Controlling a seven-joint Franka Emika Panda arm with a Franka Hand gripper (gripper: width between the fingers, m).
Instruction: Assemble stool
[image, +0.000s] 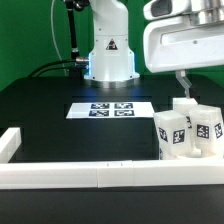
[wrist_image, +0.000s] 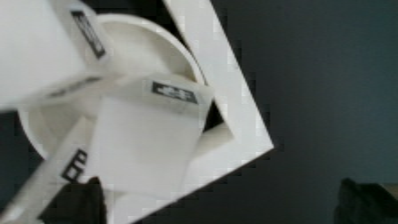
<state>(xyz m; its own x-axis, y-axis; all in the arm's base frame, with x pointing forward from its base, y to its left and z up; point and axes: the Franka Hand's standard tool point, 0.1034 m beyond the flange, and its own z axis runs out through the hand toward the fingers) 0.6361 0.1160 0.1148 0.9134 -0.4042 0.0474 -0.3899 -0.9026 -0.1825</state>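
The stool parts stand bunched at the exterior view's right, inside the corner of the rails. They are short white legs with black-and-white tags (image: 171, 131), (image: 207, 128). In the wrist view a tagged leg (wrist_image: 151, 110) stands up from the round white seat (wrist_image: 139, 45), seen from above. My gripper (image: 184, 90) hangs just above the cluster. Its dark fingertips (wrist_image: 71, 200) stand far apart, so the gripper (wrist_image: 222, 205) is open with nothing held between them. One fingertip sits over the white parts and the other over the dark table.
White border rails run along the front (image: 100, 178) and the exterior view's left (image: 10, 145), and one rail (wrist_image: 235, 95) runs beside the seat. The marker board (image: 110, 110) lies mid-table before the robot base (image: 108, 55).
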